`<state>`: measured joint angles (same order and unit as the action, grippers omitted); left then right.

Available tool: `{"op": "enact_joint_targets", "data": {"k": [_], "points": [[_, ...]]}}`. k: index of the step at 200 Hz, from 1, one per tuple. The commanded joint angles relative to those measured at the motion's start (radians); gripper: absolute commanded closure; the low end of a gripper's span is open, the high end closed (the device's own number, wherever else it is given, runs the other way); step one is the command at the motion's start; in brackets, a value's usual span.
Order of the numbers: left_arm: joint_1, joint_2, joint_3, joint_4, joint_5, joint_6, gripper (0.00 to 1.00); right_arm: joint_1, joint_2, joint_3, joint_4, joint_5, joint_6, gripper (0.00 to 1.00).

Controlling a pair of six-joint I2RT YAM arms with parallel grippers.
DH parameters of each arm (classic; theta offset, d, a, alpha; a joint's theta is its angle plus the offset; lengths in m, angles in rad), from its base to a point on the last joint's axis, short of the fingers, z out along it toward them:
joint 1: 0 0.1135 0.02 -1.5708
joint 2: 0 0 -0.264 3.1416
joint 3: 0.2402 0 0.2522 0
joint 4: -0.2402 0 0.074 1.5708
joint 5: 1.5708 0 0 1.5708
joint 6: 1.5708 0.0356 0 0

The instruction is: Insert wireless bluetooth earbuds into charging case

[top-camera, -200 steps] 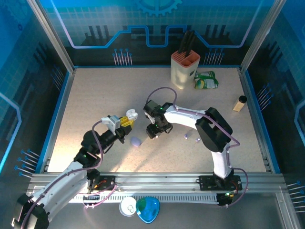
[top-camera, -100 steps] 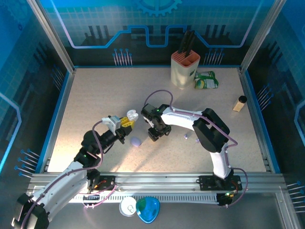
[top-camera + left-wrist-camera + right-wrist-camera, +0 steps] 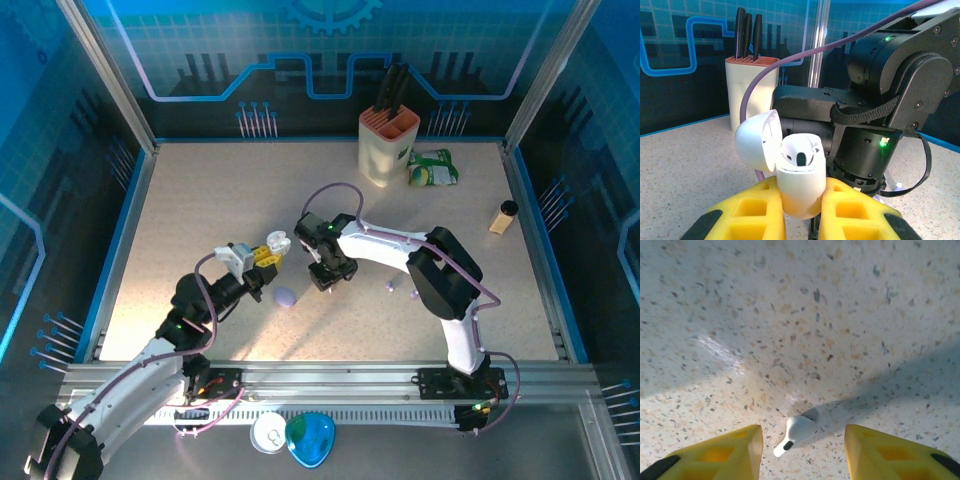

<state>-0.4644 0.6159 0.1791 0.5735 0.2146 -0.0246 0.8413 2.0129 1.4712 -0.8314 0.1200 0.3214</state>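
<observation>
The right arm's fingers (image 3: 725, 455) remain near frame centre. They stand apart, straddling a white earbud (image 3: 796, 431) that lies on the bench (image 3: 790, 300), touching neither. Lower left of centre, the left arm's fingers (image 3: 750, 215) are clamped on the white charging case (image 3: 799, 175), its lid hinged open and its socket facing up. A clean pick likely means closing squarely on the bud's body, not its stem, then lifting straight up. A lilac case (image 3: 286, 297) lies near the right arm's fingers, with tiny loose buds (image 3: 391, 286) to the right. Open bench runs beyond to the knife block (image 3: 388, 140) at the far edge.
</observation>
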Motion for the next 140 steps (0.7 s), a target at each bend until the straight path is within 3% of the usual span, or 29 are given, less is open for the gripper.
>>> {"op": "enact_joint_targets", "data": {"k": [1,140], "points": [[0.01,-0.011,-0.012,0.034,0.02,0.003,1.0,-0.007,0.023,0.045,-0.042,-0.019,0.03,0.55],[0.013,-0.007,-0.018,0.052,0.03,0.007,1.0,-0.009,0.112,0.094,-0.095,-0.036,0.016,0.7]]}}
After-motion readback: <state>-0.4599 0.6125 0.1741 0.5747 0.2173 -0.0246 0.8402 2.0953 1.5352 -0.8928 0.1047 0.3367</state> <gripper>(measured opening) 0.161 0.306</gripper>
